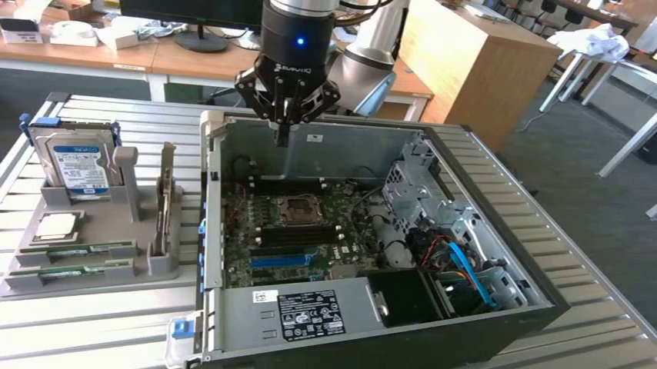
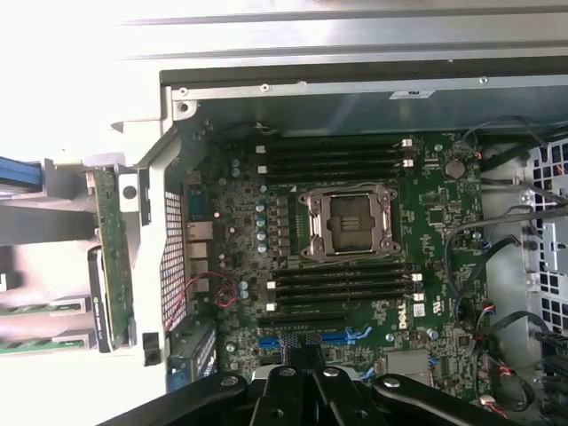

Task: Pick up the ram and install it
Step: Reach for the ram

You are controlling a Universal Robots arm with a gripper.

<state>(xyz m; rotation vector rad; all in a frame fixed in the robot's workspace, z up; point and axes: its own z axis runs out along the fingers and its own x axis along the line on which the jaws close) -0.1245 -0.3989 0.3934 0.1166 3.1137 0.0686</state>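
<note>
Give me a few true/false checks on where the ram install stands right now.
1. The gripper is shut and holds nothing. True.
2. A stick is seated in the motherboard slots. False: the slots are empty; the ram sticks lie in the gray holder.
3. The hard drive stands upright in the gray holder. True.
4. A cooler covers the CPU socket. False: the socket is bare.

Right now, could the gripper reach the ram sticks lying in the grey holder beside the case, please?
Probably yes: the ram sticks lie uncovered in the grey holder, and the gripper hangs above the case, shut and empty; the way from above looks free.
</note>
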